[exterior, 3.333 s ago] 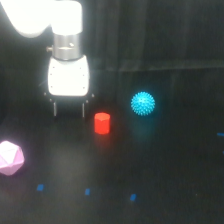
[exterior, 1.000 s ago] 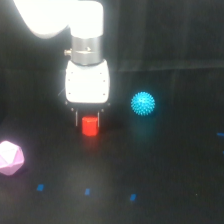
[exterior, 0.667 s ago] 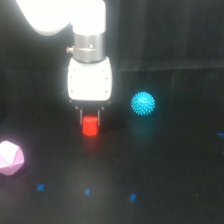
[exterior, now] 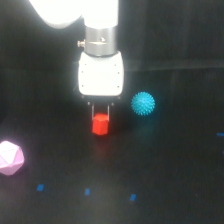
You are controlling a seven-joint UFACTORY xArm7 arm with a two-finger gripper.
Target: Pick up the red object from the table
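Protruding below fingers (exterior: 100, 111): red object (exterior: 100, 125) (top visible)

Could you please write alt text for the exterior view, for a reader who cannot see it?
A white robot gripper is directly over a small red faceted block on a black matte table, its dark fingers at the block's top. A spiky blue ball and pale pink polyhedron lie apart.

A round, spiky blue ball (exterior: 143, 103) sits toward the exterior view's right. It looks rubbery and has little points all over. A pale pink block with many flat sides (exterior: 10, 157) sits far off at the exterior view's left edge, lower down in the picture. The two are well apart. A few tiny blue marks (exterior: 87, 191) dot the dark ground near the bottom.
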